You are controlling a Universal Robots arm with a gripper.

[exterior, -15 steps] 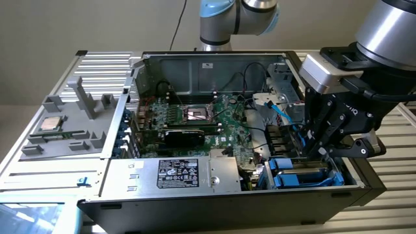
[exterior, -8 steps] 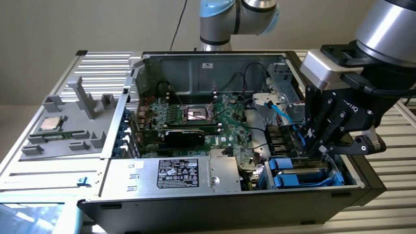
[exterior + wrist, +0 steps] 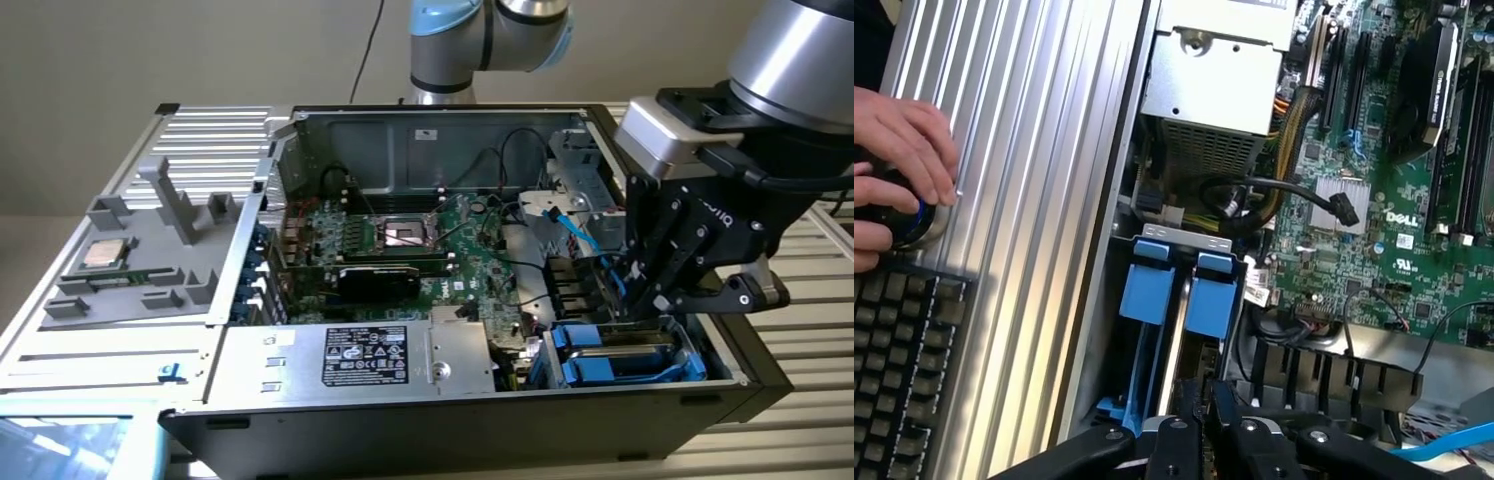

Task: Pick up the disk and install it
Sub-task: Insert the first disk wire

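One black gripper (image 3: 658, 303) hangs over the front corner of the open computer case (image 3: 441, 435) on the exterior view's right, its tips down in the drive bay. The disk (image 3: 635, 348), silver metal framed in blue plastic, lies in that bay right under the tips. Along the case's front edge sits the labelled power-supply box (image 3: 367, 357), with the green motherboard (image 3: 447, 240) behind it. The case stands on a ribbed metal bench (image 3: 67, 365). Toward the bench's edge on the exterior view's left, a grey fixture tray (image 3: 147, 300) carries a small square CPU chip (image 3: 107, 254).

From the wrist, the gripper (image 3: 1204, 405) has its fingers drawn almost together, with only a narrow slit between them. They are directly above the disk (image 3: 1170, 355), whose silver edge runs between two blue carrier tabs (image 3: 1212, 295). Whether the fingers pinch the disk or merely meet it I cannot tell. The power-supply box (image 3: 1214, 90) adjoins the bay, and the motherboard (image 3: 1394, 210) lies beside it. On the bench (image 3: 1034, 200), outside the case wall, a person's hand (image 3: 899, 165) rests on a round knob (image 3: 914, 222) just beside a dark keyboard (image 3: 899, 370).
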